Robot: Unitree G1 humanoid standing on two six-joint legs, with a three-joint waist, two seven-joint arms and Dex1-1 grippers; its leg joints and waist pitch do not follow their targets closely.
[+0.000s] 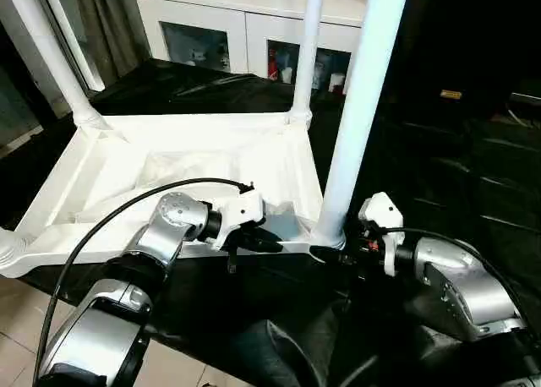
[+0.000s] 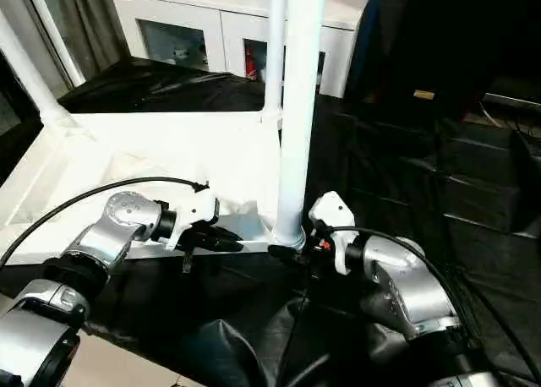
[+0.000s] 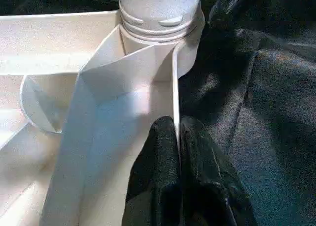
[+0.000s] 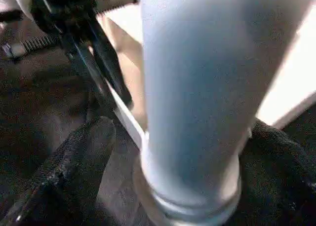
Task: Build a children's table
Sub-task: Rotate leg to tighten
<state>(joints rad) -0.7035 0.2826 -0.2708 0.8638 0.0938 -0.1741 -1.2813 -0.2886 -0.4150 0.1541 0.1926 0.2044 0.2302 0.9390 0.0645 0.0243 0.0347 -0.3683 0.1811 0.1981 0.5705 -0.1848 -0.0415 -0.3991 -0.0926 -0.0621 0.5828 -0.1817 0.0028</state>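
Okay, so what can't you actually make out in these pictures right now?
- Tops of the long white cylindrical legs: cut off by the head views' upper edge.
- Cross-ribbed underside of the white plastic square tabletop: washed out by glare.
- Items behind the white cabinet's glass doors: too small.
- Right claw: leg hides whether it touches.

We are seeing the near leg (image 1: 363,100) running out past the top edge, so its upper end is cut off, and the far leg (image 1: 308,49) and the slanting left leg (image 1: 46,53) are leaving the picture the same way. The tabletop (image 1: 101,150) is losing its near-left corner at the edge, and its ribs are washing out in glare. In the right wrist view the leg is blurring and standing between the two fingers (image 4: 276,157). The cabinet (image 1: 220,32) contents are too small to tell.
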